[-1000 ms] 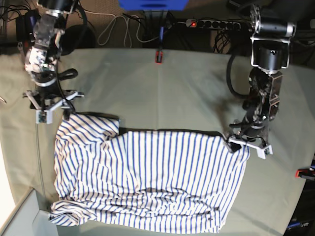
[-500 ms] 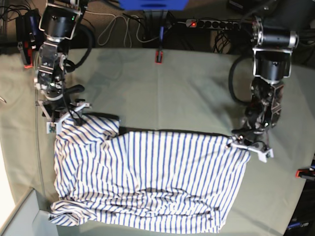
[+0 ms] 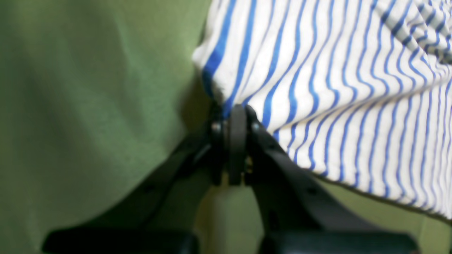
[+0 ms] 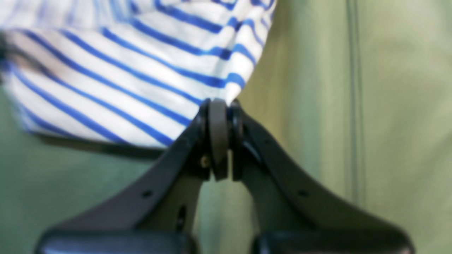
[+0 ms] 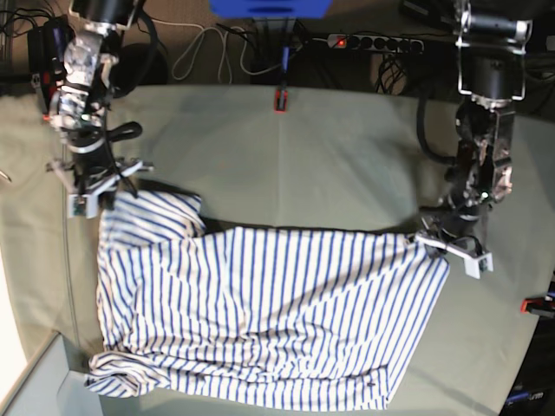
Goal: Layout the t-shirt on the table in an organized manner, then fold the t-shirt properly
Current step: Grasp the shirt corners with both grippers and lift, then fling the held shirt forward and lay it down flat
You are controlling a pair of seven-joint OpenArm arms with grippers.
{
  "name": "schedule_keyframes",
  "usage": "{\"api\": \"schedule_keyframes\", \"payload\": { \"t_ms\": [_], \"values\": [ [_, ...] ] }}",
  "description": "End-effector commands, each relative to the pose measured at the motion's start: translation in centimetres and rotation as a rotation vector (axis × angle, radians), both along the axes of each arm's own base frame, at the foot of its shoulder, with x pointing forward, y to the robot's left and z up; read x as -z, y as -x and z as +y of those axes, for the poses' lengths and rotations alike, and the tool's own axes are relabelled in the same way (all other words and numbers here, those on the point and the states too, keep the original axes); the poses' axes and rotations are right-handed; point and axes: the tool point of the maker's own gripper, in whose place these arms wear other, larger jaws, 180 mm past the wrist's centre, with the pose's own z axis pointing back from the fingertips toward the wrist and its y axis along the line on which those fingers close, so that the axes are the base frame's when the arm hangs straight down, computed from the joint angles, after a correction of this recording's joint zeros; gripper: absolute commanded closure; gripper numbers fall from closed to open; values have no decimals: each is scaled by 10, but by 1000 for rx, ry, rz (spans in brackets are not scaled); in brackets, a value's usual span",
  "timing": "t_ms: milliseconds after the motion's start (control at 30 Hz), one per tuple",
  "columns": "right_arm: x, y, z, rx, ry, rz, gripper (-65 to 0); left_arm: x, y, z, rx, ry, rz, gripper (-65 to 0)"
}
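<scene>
Across the near half of the counter (image 5: 347, 156) I see the t-shirt (image 5: 260, 321) spread as a wide, roughly rectangular sheet of soft white cloth with thin blue stripes, its body mostly flat but rumpled into low folds along the near hem and bunched at the near corner on the base view's left. My right claw (image 5: 97, 185) sits at the far corner on that side, where a short sleeve bulges up in a rounded flap; my left claw (image 5: 444, 247) sits at the opposite far corner, and the edge between them runs nearly straight. From the right wrist camera I see the right claw (image 4: 219, 106) with its black jaws pressed together on a pinched point of the t-shirt (image 4: 123, 70), the cloth fanning away from the pinch in smooth curved stripes. From the left wrist camera the left claw (image 3: 233, 113) is likewise clamped tight on a tucked corner of the t-shirt (image 3: 335, 88), the fabric draping away in gentle ripples and casting a dark shadow under its edge. Under it all, the counter (image 3: 88, 106) cover is a matte pale grey-green cloth with soft creases, and a small red clamp (image 5: 280, 100) grips its far edge.
</scene>
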Motion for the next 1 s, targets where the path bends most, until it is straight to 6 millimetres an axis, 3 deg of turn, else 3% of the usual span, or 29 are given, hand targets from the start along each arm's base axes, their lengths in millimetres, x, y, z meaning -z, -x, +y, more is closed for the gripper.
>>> {"api": "schedule_keyframes", "payload": {
  "t_ms": [0, 133, 233, 367, 433, 533, 700, 967],
  "values": [
    [-24, -4, -4, -7, 27, -74, 0, -29, -15, 4, 11, -10, -78, -2],
    [-49, 24, 0, -19, 76, -101, 0, -49, 9, 25, -39, 20, -68, -2],
    [-52, 46, -1, -27, 102, -78, 0, -66, 30, 42, -90, 40, -59, -2],
    [-57, 74, -23, 50, 106, -64, 0, -80, 65, 69, -149, 40, -7, -2],
    [-63, 80, -33, 85, 80, -86, 0, -84, 81, 80, -172, 34, 23, -2],
    [-69, 81, -32, 24, 51, -98, 0, -92, 93, 91, -200, 20, 24, -2],
    [-87, 55, -28, -36, 47, -171, 0, -100, 87, 91, -198, 15, -2, -2],
    [-161, -37, -35, -25, 60, -391, 0, -150, -4, 54, -92, 71, -149, -2]
  ]
}}
